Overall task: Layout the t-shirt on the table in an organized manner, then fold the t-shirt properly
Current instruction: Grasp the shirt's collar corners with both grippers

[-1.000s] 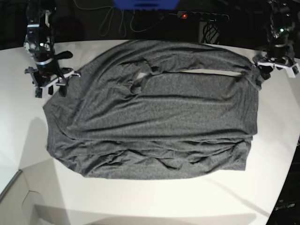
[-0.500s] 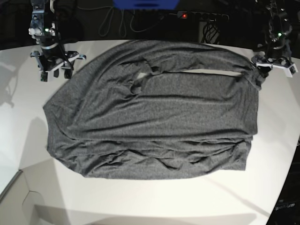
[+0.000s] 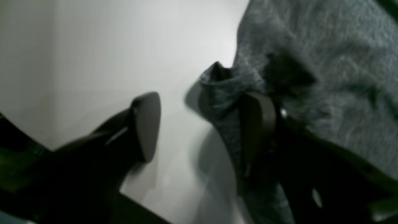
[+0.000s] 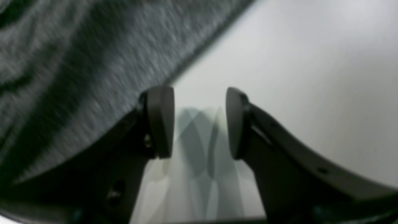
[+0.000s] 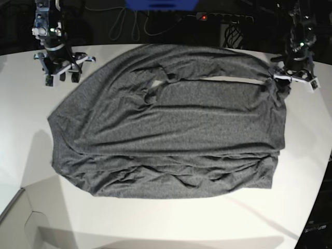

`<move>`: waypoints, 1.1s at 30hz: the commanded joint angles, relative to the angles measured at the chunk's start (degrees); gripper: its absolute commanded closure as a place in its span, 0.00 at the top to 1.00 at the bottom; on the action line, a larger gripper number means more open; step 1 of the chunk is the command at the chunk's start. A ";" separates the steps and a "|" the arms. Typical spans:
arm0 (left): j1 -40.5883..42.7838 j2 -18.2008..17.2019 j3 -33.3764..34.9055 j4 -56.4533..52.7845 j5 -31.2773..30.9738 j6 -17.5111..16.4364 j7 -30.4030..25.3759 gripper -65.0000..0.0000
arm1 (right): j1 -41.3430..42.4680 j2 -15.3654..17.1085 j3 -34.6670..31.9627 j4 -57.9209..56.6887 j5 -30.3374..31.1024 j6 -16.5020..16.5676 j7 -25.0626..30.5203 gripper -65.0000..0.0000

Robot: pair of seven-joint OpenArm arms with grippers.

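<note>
Shirt [image 5: 171,124] lies spread across the middle of the white table [image 5: 31,140], its body broad and rumpled, folds bunched along the near hem. At the shirt's corner on the base view's right, the left gripper [image 3: 202,124] stands spread, one finger [image 3: 258,124] pressed against a puckered tip of cloth, the other finger over bare table; nothing is pinched between them. Near the far corner on the base view's left, the right gripper [image 4: 199,123] hangs above the tabletop just beside the shirt's edge, jaws apart and empty.
</note>
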 commanded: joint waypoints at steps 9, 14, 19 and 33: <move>-0.06 -0.56 -0.23 -0.34 -0.63 -0.04 0.36 0.29 | -1.54 0.10 -2.39 3.61 0.08 3.51 0.90 0.42; 0.29 -0.56 -0.23 -0.34 -0.63 -0.04 0.36 0.04 | -2.15 -2.37 -3.18 3.61 -0.01 6.86 0.81 0.42; 1.26 -0.47 -0.23 -0.16 -0.72 -0.04 0.36 0.00 | -1.89 -2.81 -3.18 3.26 -0.09 6.86 0.72 0.42; 4.07 0.32 -0.58 3.88 -0.72 -0.04 0.36 0.00 | 0.13 -2.89 -6.69 -1.57 -0.09 6.86 0.72 0.42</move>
